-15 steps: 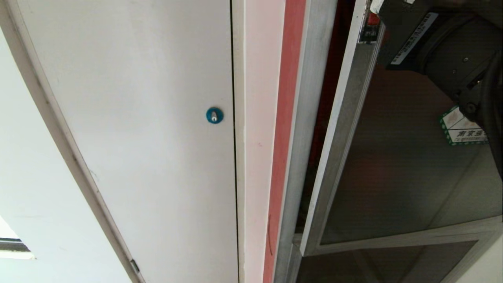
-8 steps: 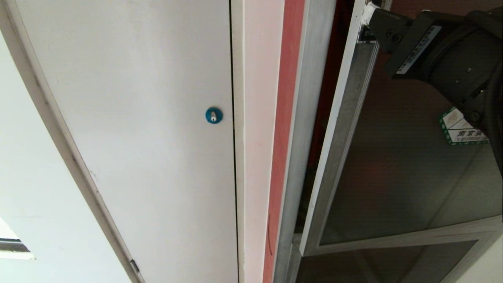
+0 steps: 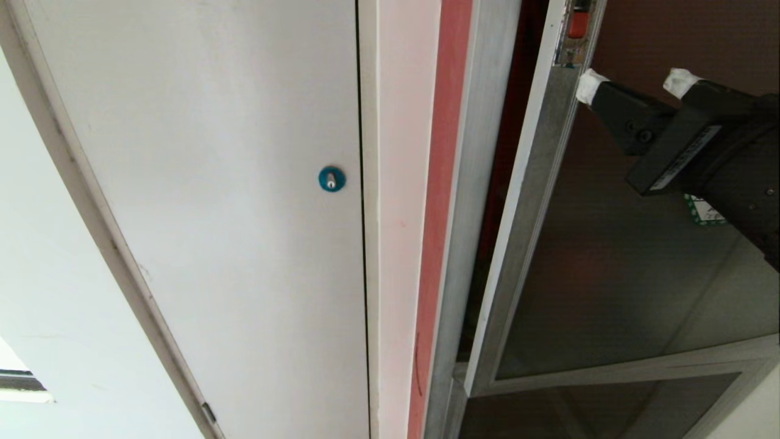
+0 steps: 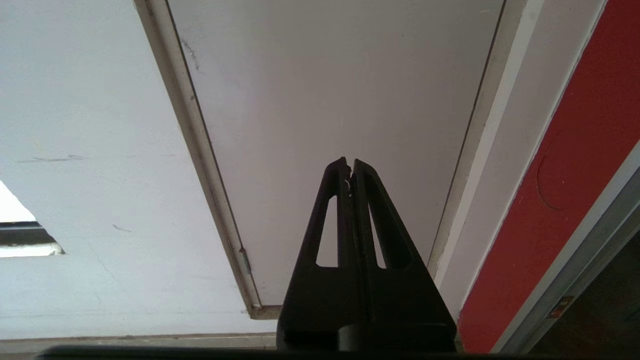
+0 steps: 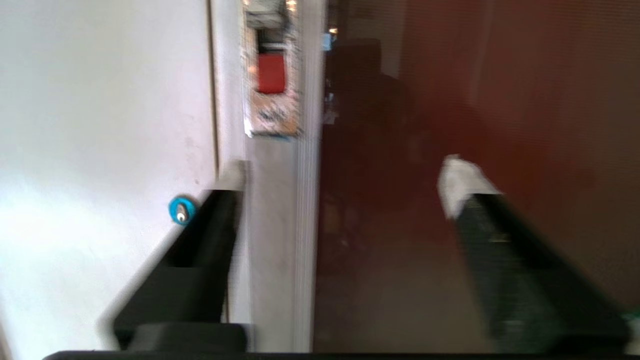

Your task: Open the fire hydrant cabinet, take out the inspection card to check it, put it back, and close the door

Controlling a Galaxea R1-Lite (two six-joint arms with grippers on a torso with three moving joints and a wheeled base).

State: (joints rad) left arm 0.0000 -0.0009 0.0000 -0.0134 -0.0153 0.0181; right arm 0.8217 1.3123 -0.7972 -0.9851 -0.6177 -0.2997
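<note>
**Fingers spread, nothing held, beside door edge**

Fingertips (image 3: 590, 85) of the right gripper (image 3: 634, 82) are seen parted, empty, just beside the silver frame edge of the door (image 3: 609, 256), below the red latch (image 3: 577, 23). The left gripper (image 4: 350, 167) is parked, fingers pressed together. Risk, as judged: the edge could be missed or slipped off, and the door swung shut. The door stands ajar from the fire hydrant cabinet (image 3: 481, 152), long axis upright.

Smoked-dark door (image 3: 609, 274), red latch (image 3: 578, 23)
</note>
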